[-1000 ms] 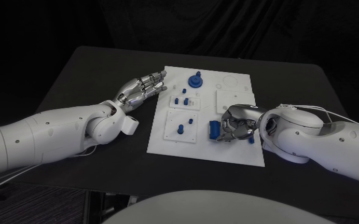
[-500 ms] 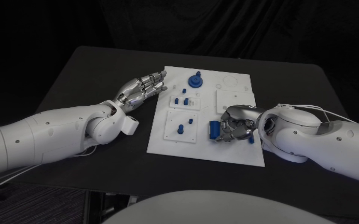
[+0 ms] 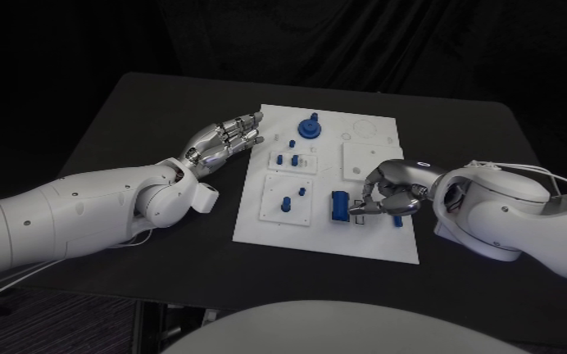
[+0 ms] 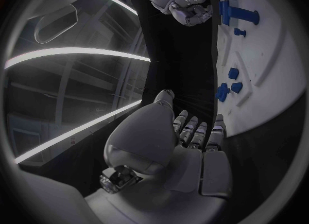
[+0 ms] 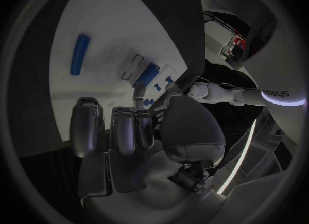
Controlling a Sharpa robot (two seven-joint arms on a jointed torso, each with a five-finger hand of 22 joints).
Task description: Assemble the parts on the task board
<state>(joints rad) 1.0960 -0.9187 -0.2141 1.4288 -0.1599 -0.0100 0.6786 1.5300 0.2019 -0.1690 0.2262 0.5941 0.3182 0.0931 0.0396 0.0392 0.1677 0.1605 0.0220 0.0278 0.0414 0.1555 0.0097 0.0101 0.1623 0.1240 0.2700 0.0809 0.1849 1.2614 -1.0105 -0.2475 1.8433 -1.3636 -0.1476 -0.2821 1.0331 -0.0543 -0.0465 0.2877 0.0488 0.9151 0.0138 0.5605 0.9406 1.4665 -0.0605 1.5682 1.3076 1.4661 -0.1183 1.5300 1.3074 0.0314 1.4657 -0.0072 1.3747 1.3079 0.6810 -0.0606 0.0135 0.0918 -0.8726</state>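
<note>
White board [image 3: 366, 239] on black table [image 3: 130, 116] | right hand [image 3: 390, 194] curled, holding nothing, beside blue block [image 3: 340, 205] | left hand [image 3: 224, 141] fingers spread, holding nothing, at board edge

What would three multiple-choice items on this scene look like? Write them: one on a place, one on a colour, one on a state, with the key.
1. Where is the left hand?
A. Over the board's right part
B. Beyond the table's far edge
C. Beside the task board's left edge

2. What colour are the parts?
A. Grey
B. Blue
C. Red

3. How is the long bar by the right hand?
A. Lying flat on the board
B. Standing upright in a hole
C. Held aloft by the left hand

Key: 1 C, its fingers reach along that edge; 2 B, every piece is blue; 3 A, the right wrist view shows it flat.
</note>
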